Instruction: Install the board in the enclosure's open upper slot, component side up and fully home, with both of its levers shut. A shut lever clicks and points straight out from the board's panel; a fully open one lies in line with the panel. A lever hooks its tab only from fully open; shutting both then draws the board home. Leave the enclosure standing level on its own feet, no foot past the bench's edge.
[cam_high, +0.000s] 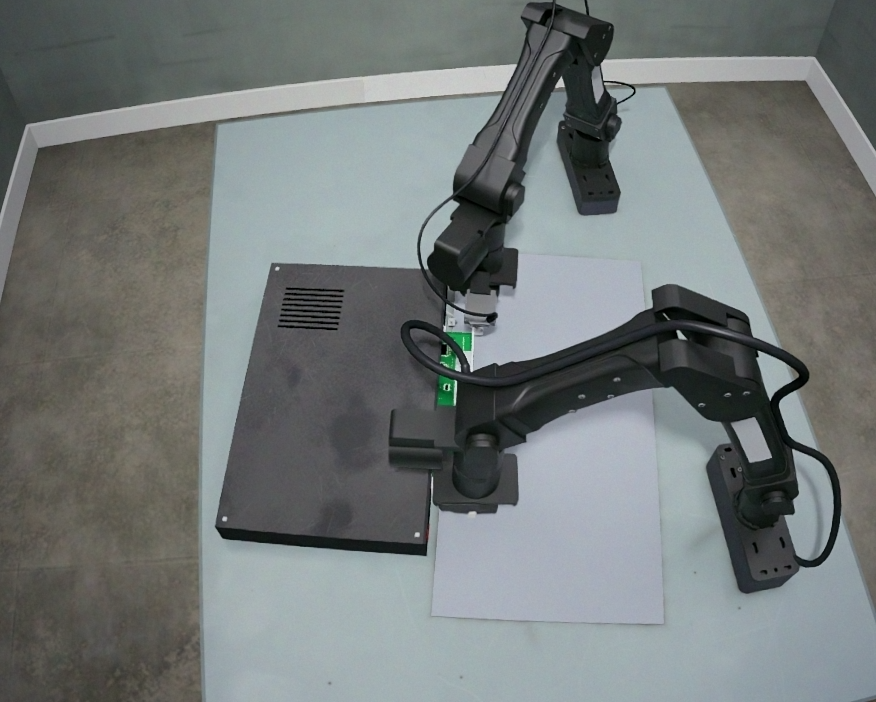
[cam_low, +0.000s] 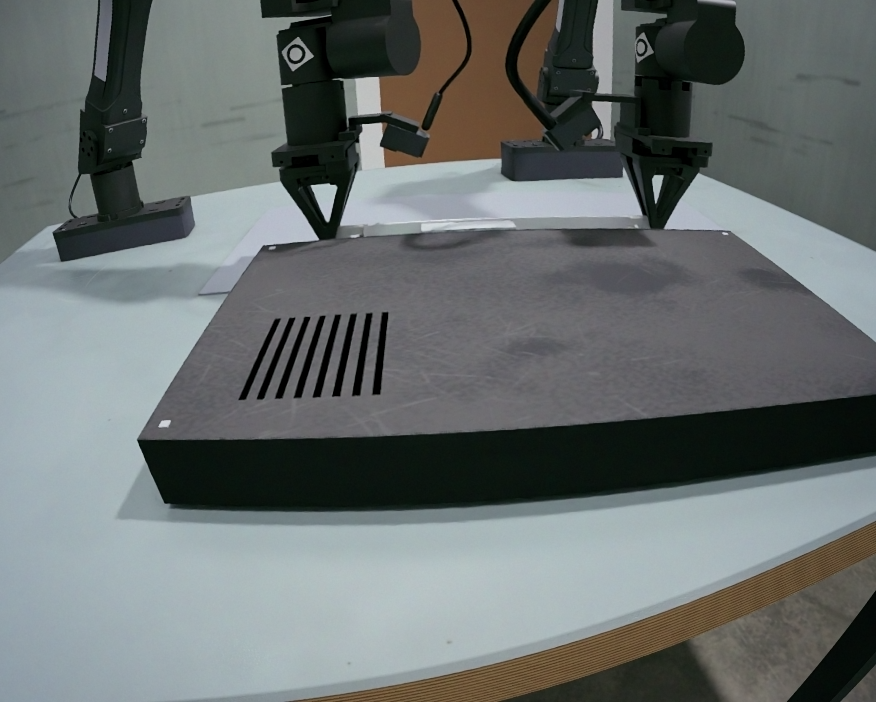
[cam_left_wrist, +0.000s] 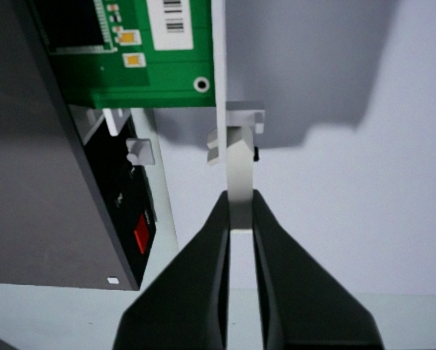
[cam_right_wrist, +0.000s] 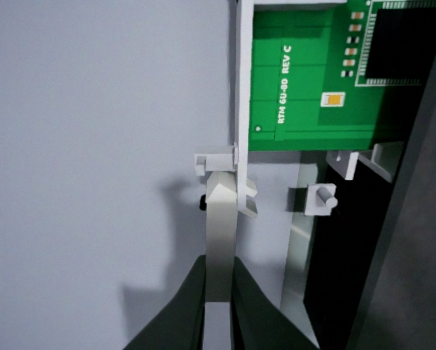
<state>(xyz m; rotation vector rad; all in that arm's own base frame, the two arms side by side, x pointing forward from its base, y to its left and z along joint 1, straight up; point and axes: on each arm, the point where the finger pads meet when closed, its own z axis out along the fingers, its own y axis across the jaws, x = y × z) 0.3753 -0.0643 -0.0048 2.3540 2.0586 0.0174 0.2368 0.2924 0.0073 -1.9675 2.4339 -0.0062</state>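
Observation:
The green board (cam_high: 446, 394) (cam_left_wrist: 165, 82) (cam_right_wrist: 300, 115) lies component side up, partly inside the dark enclosure (cam_high: 292, 453) (cam_low: 511, 307). Its white panel (cam_left_wrist: 219, 55) (cam_right_wrist: 243, 90) stands parallel to the enclosure's front, with a gap between. My left gripper (cam_low: 658, 223) (cam_left_wrist: 240, 199) is shut on one lever (cam_left_wrist: 240, 175); my right gripper (cam_low: 327, 234) (cam_right_wrist: 218, 267) is shut on the other lever (cam_right_wrist: 220, 225). Both levers lie in line with the panel. Their tabs (cam_left_wrist: 213, 146) (cam_right_wrist: 250, 197) stand clear of the enclosure's brackets (cam_left_wrist: 141, 152) (cam_right_wrist: 318, 200).
The enclosure sits flat on the bench (cam_high: 307, 628) (cam_low: 292, 585); its rear lies near the bench's edge. A pale mat (cam_high: 570, 511) lies under the arms in front of it. A red switch (cam_left_wrist: 142, 234) is on the enclosure's front near the left gripper.

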